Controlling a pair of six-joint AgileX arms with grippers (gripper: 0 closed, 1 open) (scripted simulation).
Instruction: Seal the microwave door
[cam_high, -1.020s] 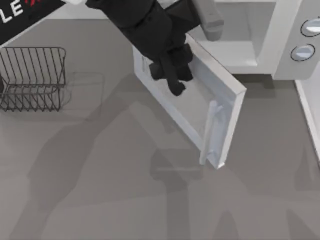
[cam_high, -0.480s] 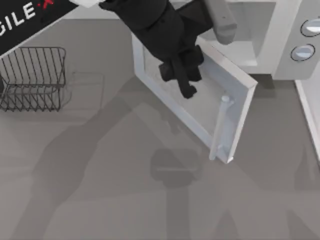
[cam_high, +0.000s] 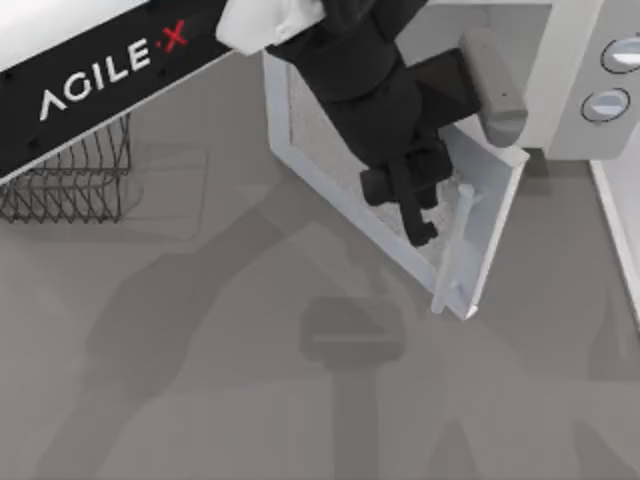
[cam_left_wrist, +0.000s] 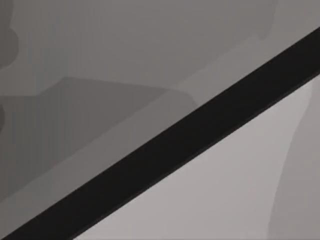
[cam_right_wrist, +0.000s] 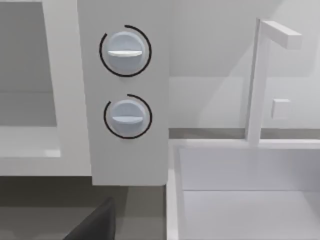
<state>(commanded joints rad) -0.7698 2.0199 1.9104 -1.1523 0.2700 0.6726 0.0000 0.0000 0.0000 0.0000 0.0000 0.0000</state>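
The door (cam_high: 345, 185) stood half open, hinged at the microwave's (cam_high: 560, 90) left edge. The left end effector (cam_high: 415, 205) pressed on its window beside the handle (cam_high: 452, 250); whether its fingers were apart, I cannot tell. The panel looked stiff and light, best pushed near the handle.

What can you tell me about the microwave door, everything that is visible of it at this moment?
The microwave door is a flat white rectangular panel with a pale, speckled translucent window in a white frame. A slim light-grey bar handle runs along its free edge. The door stands partly open, swung out at an angle from the microwave body, its far edge towards the table's front. The left gripper is over the window near the handle and seems to press on the panel; actual contact cannot be confirmed.
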